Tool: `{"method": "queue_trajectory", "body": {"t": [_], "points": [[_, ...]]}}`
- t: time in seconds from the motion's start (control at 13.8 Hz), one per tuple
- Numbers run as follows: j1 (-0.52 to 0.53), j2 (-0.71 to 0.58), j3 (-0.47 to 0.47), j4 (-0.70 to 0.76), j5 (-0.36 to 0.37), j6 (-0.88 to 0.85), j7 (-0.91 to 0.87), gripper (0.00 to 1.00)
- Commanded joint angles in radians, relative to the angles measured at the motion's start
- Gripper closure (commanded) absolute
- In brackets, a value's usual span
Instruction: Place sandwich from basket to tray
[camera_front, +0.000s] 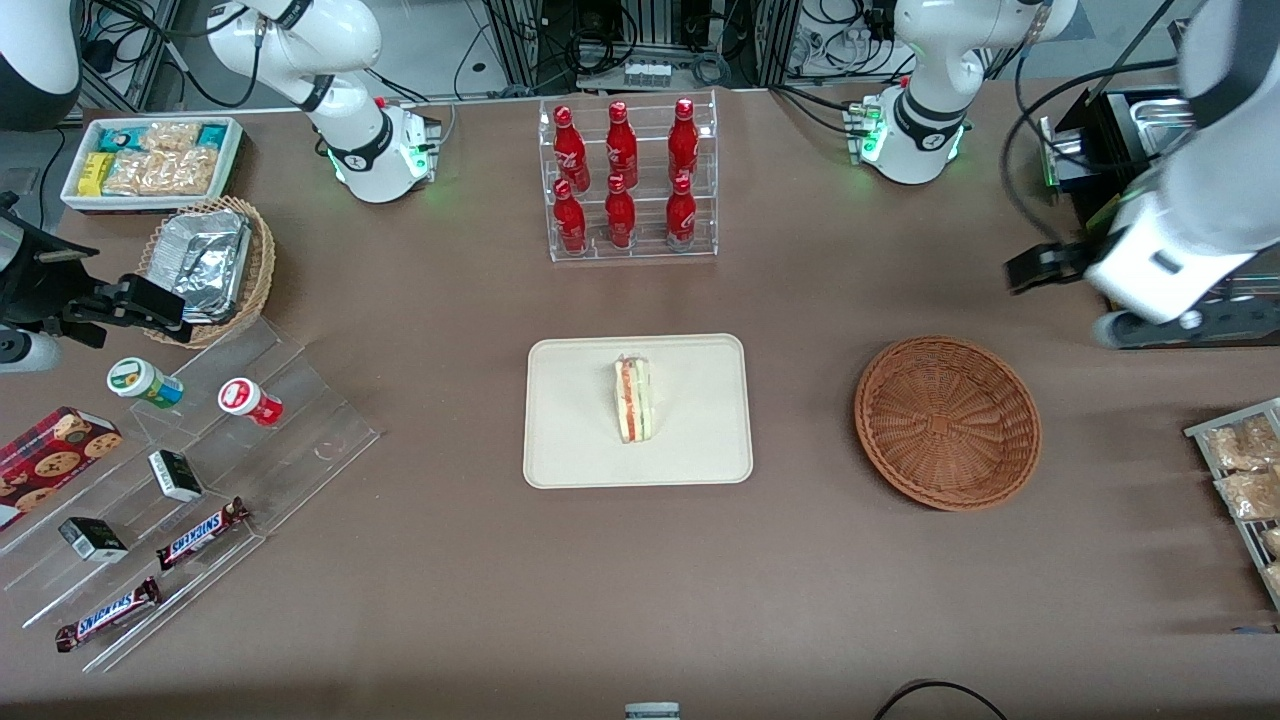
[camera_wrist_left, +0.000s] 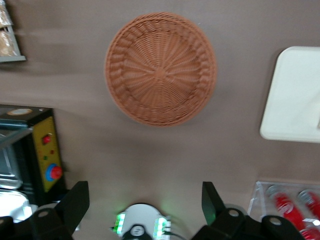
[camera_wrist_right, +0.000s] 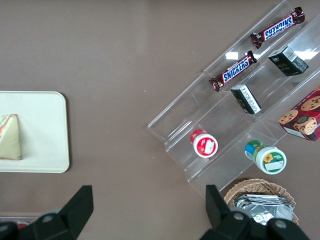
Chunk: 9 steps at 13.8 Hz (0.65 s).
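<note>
The sandwich (camera_front: 632, 400), a pale wedge showing red and green layers, lies on the cream-white tray (camera_front: 570, 440) at the table's middle. The parked arm's wrist view also catches the sandwich (camera_wrist_right: 10, 137) on the tray (camera_wrist_right: 45, 125). The reddish-brown wicker basket (camera_front: 947, 422) stands empty beside the tray, toward the working arm's end. My gripper (camera_front: 1030, 270) hangs high above the table, farther from the front camera than the basket. In the left wrist view the gripper (camera_wrist_left: 145, 200) is open with nothing between its fingers, and it looks down on the basket (camera_wrist_left: 160, 68) and a corner of the tray (camera_wrist_left: 295, 100).
A clear rack of red bottles (camera_front: 627, 180) stands farther back than the tray. A stepped acrylic stand with snacks (camera_front: 180, 480), a tan basket of foil containers (camera_front: 210, 265) and a white snack box (camera_front: 150, 160) fill the parked arm's end. A wire rack of packets (camera_front: 1245, 480) and a black appliance (camera_wrist_left: 35, 150) sit at the working arm's end.
</note>
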Motion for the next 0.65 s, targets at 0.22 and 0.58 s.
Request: {"method": "queue_trajectory", "body": {"t": [0.22, 0.58], "points": [[0.0, -0.106, 0.127, -0.124, -0.025, 0.019, 0.191, 0.01], [-0.01, -0.057, 0.13, -0.063, -0.008, 0.015, 0.191, 0.01]]}}
